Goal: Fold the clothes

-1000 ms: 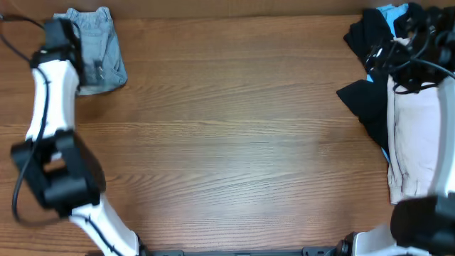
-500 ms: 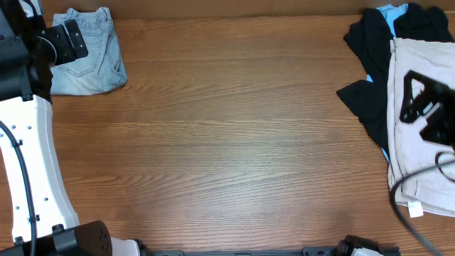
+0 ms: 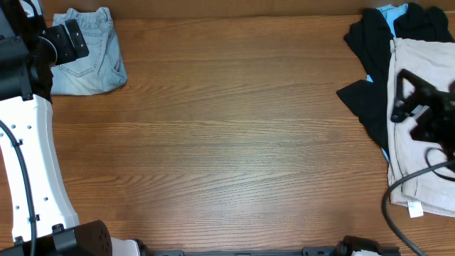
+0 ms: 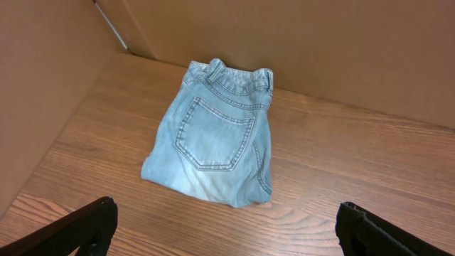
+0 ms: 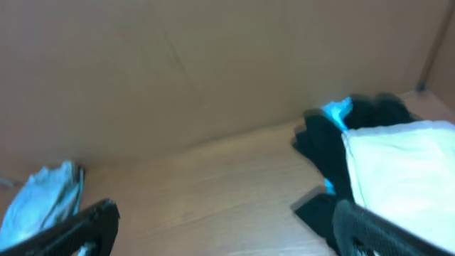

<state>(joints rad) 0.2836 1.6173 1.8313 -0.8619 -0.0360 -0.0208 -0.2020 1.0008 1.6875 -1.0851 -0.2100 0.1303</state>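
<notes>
The light-blue denim shorts (image 3: pixel 96 65) lie folded in a small stack at the table's far left corner, back pocket up. In the left wrist view they (image 4: pixel 213 142) lie ahead of my left gripper (image 4: pixel 224 229), which is open, empty and apart from them. In the overhead view the left gripper (image 3: pixel 67 43) hovers at their left edge. My right gripper (image 3: pixel 416 105) is open and empty over the beige garment at the far right; in its own blurred view the gripper (image 5: pixel 227 229) holds nothing, and the shorts (image 5: pixel 43 200) show far off at the left.
A beige garment (image 3: pixel 419 167) lies flat at the right edge over a black garment (image 3: pixel 366 43), with a bright blue piece (image 3: pixel 389 13) at the top. Brown cardboard walls (image 4: pixel 341 43) stand along the back and left. The wooden table (image 3: pixel 234 142) spans the middle.
Over the last second the left arm drew back off the shorts toward the left edge. The right arm rose over the beige garment and shifted slightly right.
</notes>
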